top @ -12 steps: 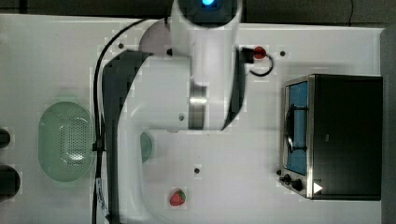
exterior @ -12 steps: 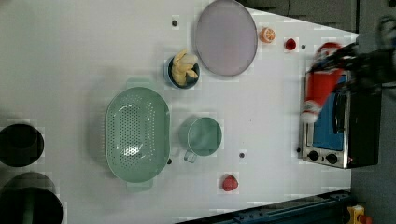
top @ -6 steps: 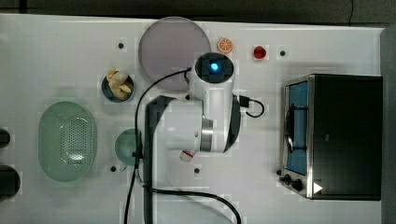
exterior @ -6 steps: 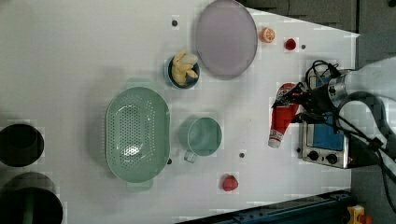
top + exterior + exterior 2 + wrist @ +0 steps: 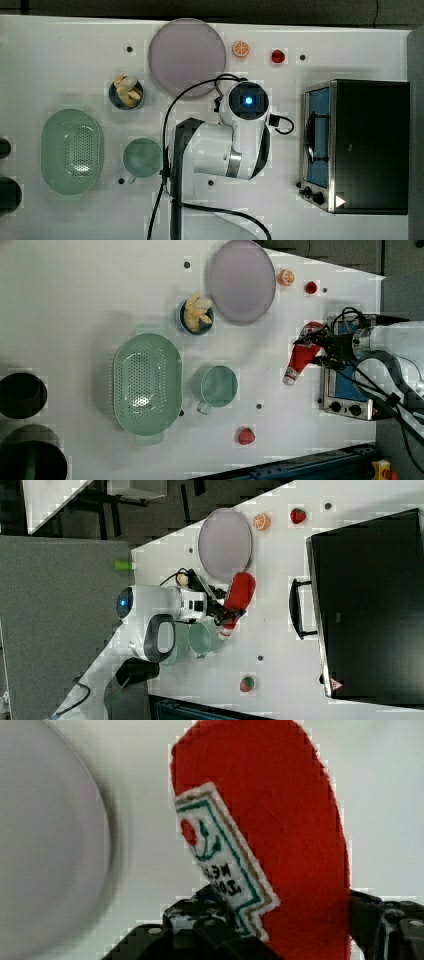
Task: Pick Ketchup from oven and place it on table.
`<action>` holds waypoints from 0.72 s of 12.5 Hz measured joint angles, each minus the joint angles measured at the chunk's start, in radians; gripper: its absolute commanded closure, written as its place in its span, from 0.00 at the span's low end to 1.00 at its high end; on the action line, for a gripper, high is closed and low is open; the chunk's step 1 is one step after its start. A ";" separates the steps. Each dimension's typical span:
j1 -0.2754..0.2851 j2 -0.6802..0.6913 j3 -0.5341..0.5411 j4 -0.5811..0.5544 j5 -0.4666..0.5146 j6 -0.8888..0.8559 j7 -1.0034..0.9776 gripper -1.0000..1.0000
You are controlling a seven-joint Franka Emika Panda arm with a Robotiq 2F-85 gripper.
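Note:
The ketchup (image 5: 299, 359) is a red squeeze bottle, held tilted over the white table (image 5: 75, 290), white cap toward the left view's lower left. My gripper (image 5: 315, 349) is shut on its body. In the wrist view the labelled ketchup (image 5: 290, 820) sits between my dark fingers (image 5: 385, 925). The right view has the ketchup (image 5: 240, 594) in the gripper (image 5: 226, 611), just beside the grey plate. The black oven (image 5: 372, 145) stands at the top view's right, a short gap from the arm. Whether the bottle touches the table cannot be told.
A grey plate (image 5: 189, 56), a bowl of yellow food (image 5: 127, 93), a green mug (image 5: 142, 158) and a green colander (image 5: 71, 151) lie to the top view's left of the arm. An orange slice (image 5: 241, 48) and strawberries (image 5: 278, 56) (image 5: 245, 435) sit on the table.
The arm has carried the ketchup away from the oven front and out over the table, toward the plate and mug, and lowered it.

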 measured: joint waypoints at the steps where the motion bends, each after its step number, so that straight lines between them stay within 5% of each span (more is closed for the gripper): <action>1: -0.003 0.009 0.001 -0.006 -0.008 0.044 0.000 0.23; 3: -0.009 0.023 0.011 -0.027 -0.019 0.047 0.000 0.01; 9: 0.005 -0.013 0.030 -0.021 -0.010 -0.021 0.000 0.00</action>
